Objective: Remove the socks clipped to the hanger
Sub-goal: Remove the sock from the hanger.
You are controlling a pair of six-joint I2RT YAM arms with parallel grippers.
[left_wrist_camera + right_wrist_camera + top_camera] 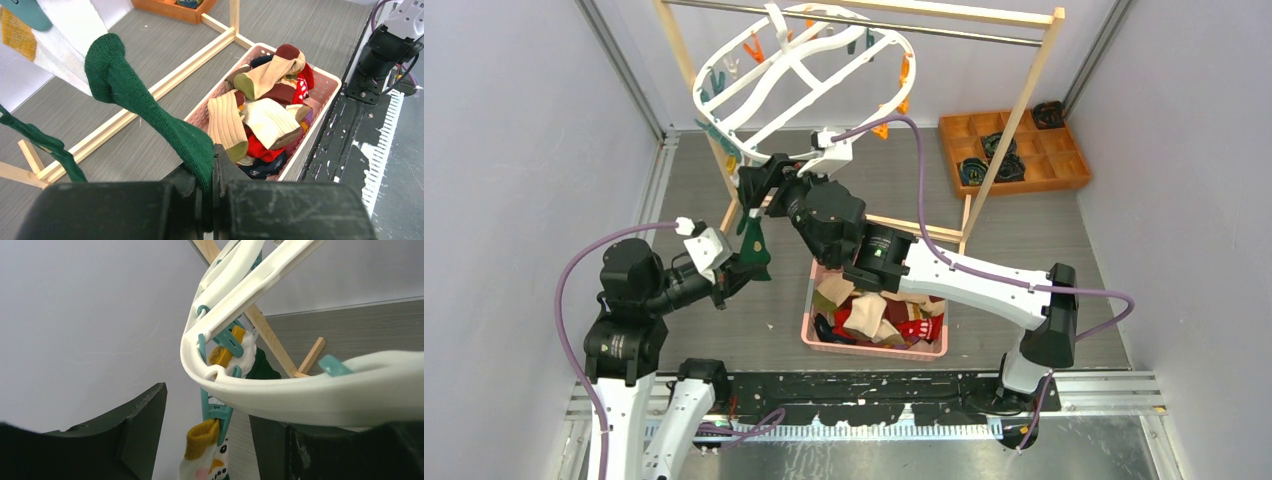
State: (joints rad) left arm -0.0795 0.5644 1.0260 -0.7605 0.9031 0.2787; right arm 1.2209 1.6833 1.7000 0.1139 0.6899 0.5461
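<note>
The white oval hanger (796, 62) hangs tilted from the wooden rack's rail; its rim (280, 395) crosses the right wrist view. My left gripper (739, 265) is shut on a dark green sock (150, 110) that stretches up toward the hanger; I cannot see its clip. My right gripper (754, 190) is open at the hanger's lower left rim. Its fingers (135, 430) stand either side of a teal clip (220, 415) holding a white sock with a mustard cuff (202, 432). A second dark green sock (40, 140) hangs at the left.
A pink basket (807, 320) holding several loose socks sits on the floor between the arms, and shows in the left wrist view (327, 85). The wooden rack's base bars (165, 85) lie behind it. A wooden compartment tray (1014, 150) stands at the back right.
</note>
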